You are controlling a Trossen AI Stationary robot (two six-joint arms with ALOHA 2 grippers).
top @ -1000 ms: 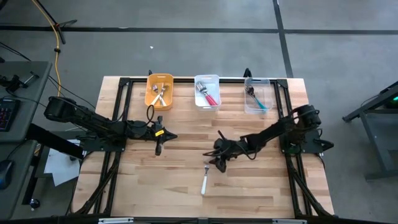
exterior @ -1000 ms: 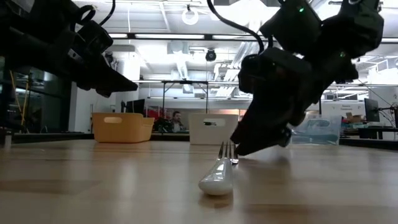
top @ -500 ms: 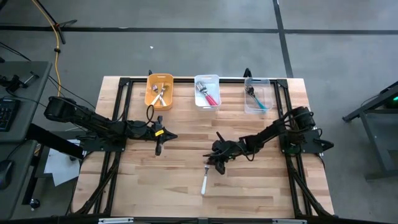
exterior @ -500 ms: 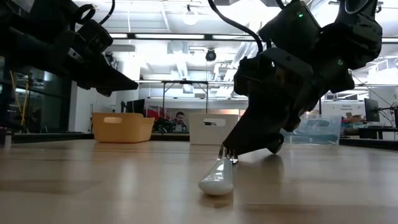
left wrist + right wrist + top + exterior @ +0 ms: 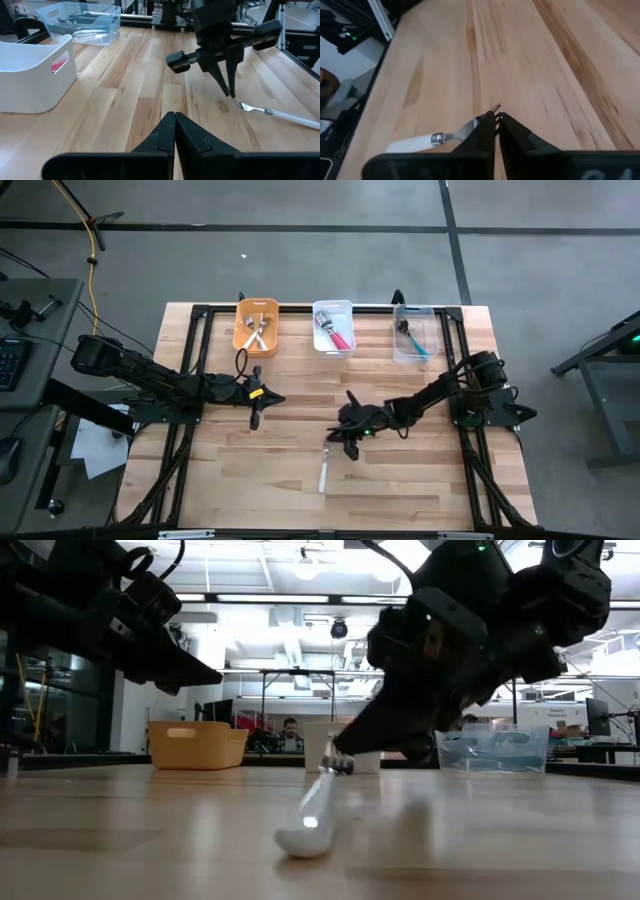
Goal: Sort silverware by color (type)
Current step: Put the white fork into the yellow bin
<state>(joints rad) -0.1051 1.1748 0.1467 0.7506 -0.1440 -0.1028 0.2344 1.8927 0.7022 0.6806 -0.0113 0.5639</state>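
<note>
A fork with a white handle (image 5: 322,476) lies in the middle of the table and is tilted in the low view (image 5: 312,815). My right gripper (image 5: 331,449) is shut on its metal head. My left gripper (image 5: 254,420) is shut and empty, and hovers above the table's left middle (image 5: 175,116). Other forks lie sorted in three bins at the far edge: an orange one (image 5: 256,327), a white one (image 5: 333,328) and a clear one (image 5: 413,332). My right gripper pinches the fork's metal head (image 5: 481,121) between its two fingertips; a tine tip (image 5: 496,106) shows just past them. The fingers slant down from the table's right side. The head is raised, and the handle's free end (image 5: 298,840) rests on the table.
The three bins stand in a row along the far edge. Black frame rails run along the table's left, right and far sides. Bare wood lies between the grippers and toward the near edge. A person sits in the room behind the table (image 5: 289,732).
My right gripper has gone a little toward the table's left edge and up with the fork's head. The head has lifted off the table, so the fork now tilts. Its handle end has stayed on the wood and slid slightly toward the table's left edge.
</note>
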